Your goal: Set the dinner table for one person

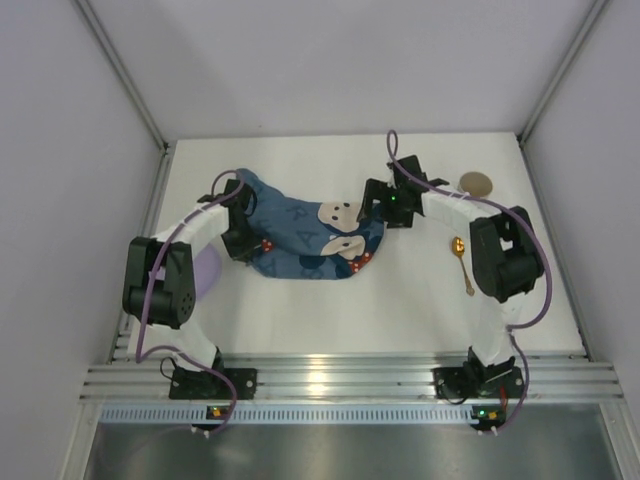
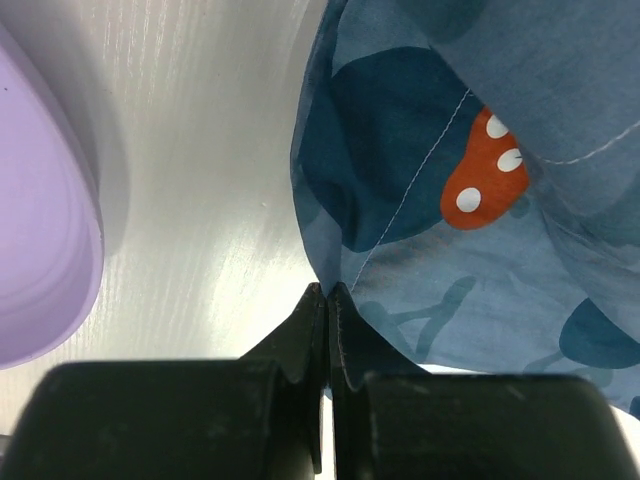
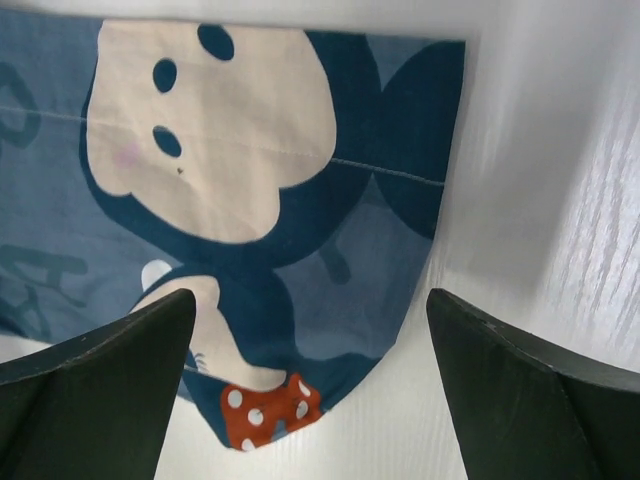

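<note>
Left gripper (image 2: pixel 326 295) is pinching shut on placemat (image 2: pixel 480 290) edge, purple dish (image 2: pixel 40 230) lying to its left; right gripper (image 3: pixel 310 300) is hovering wide open, empty, above dinner table (image 3: pixel 540 200); spoon (image 1: pixel 460 262) showing only overhead.

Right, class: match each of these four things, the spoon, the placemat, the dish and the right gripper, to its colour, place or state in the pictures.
Things:
1. spoon
2. placemat
3. dish
4. right gripper

Descriptions:
A. lilac, at the left side of the table
B. open, fingers wide apart
C. gold, lying on the bare tabletop to the right of the cloth
D. blue, rumpled, in the middle

Pairs: 1-C, 2-D, 3-A, 4-B.
</note>
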Motion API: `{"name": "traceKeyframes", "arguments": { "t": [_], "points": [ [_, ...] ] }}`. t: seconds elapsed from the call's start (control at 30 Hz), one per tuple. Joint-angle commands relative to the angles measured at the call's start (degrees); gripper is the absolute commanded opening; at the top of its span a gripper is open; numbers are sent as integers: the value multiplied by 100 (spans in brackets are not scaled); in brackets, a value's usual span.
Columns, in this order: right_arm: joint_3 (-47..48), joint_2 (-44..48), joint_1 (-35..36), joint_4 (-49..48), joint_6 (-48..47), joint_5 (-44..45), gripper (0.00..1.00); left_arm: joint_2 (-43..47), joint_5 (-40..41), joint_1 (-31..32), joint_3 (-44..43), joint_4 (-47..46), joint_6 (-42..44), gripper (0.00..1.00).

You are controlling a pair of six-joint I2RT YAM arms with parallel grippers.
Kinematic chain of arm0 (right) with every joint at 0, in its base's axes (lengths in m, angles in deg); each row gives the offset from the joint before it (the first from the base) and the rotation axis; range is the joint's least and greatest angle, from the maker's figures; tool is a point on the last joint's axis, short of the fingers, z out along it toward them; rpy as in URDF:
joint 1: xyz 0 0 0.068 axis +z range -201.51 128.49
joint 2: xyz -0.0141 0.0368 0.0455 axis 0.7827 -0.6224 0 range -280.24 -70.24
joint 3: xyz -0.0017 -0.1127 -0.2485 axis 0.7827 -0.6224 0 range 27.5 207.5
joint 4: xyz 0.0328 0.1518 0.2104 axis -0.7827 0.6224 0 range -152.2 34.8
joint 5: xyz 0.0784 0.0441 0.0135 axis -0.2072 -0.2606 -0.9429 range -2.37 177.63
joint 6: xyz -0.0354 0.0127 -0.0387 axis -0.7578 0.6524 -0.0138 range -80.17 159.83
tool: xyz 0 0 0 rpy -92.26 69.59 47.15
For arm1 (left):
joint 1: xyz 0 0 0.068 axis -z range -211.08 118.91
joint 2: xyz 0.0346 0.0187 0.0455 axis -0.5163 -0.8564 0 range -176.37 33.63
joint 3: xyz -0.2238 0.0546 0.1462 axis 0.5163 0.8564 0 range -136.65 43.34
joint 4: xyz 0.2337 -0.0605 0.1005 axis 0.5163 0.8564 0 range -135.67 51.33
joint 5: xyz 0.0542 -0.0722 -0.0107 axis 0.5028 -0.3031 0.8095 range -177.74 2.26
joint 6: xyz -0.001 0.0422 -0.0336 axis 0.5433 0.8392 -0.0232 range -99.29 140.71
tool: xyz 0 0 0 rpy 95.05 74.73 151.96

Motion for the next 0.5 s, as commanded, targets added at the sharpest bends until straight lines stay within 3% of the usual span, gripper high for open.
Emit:
{"name": "traceKeyframes", "arguments": {
  "t": [0.0,0.47],
  "points": [
    [553,-271,-53,-385,-89,251,100,237,22,-13,-183,259,114,0],
    [1388,-1309,-229,-298,43,770,100,-167,-22,-13,-833,558,237,0]
  ]
}}
